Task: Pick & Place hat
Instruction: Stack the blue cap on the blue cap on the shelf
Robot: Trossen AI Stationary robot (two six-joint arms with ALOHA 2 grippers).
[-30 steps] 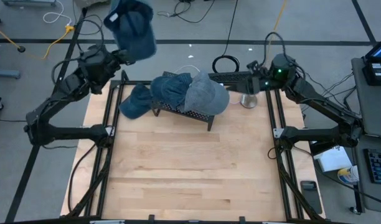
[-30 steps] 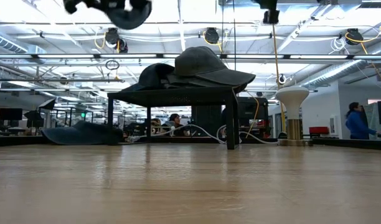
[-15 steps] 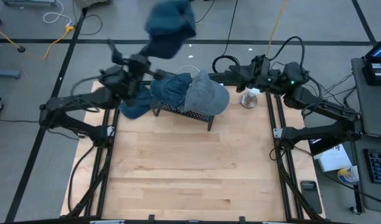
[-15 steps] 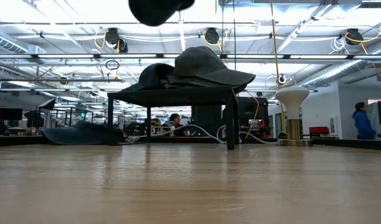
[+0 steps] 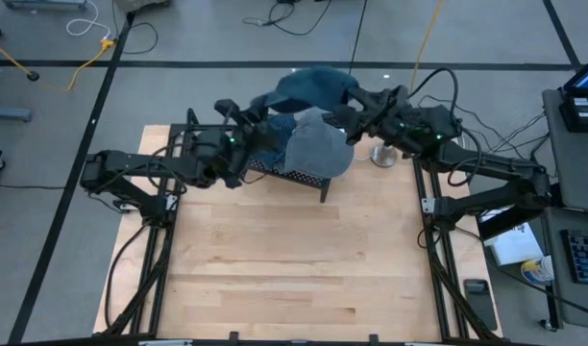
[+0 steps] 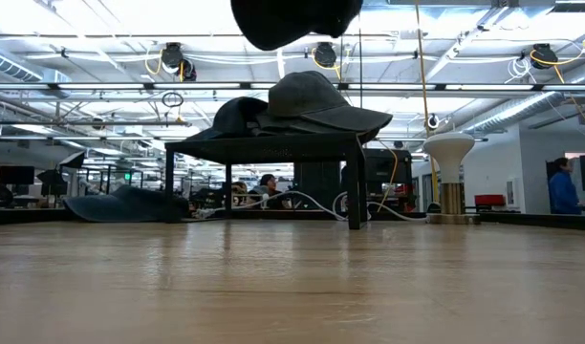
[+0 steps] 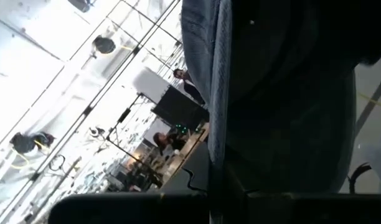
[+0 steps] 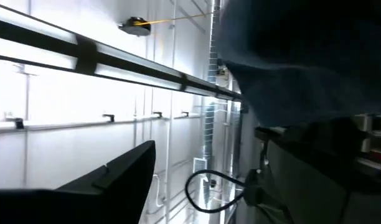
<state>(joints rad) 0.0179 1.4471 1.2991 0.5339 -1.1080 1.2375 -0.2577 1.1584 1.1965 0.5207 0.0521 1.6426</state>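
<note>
My left gripper (image 5: 259,111) is shut on a dark blue hat (image 5: 311,86), held high over the black rack (image 5: 296,171); the hat covers about the right half of the left wrist view (image 7: 277,93) and shows at the top of the low view (image 6: 292,19). My right gripper (image 5: 357,104) stands open right at the hat's right side, and the hat looms over it (image 8: 302,56). A grey hat (image 5: 319,149) and a blue one (image 5: 271,139) lie on top of the rack. Another blue hat (image 6: 125,203) lies flat on the table left of the rack. My left gripper holds the dark blue hat by its left edge (image 7: 219,155), coming at it about level from the table's left. The fingers themselves are dark against the cloth, so the kind of hold does not show. The hat is lifted clear, above the rack's hats. My right gripper is close against the hat's right side; whether it touches the hat cannot be told.
A white mushroom-shaped stand (image 5: 381,154) stands at the far right of the table, just under my right arm. The wide near half of the wooden table (image 5: 294,269) lies in front of the rack. Cables lie on the floor beyond the far edge.
My left gripper has swung from beyond the table's far left corner toward the right, rolling its wrist, and carried the hat over the rack. My right gripper has mainly risen, turning as it went.
</note>
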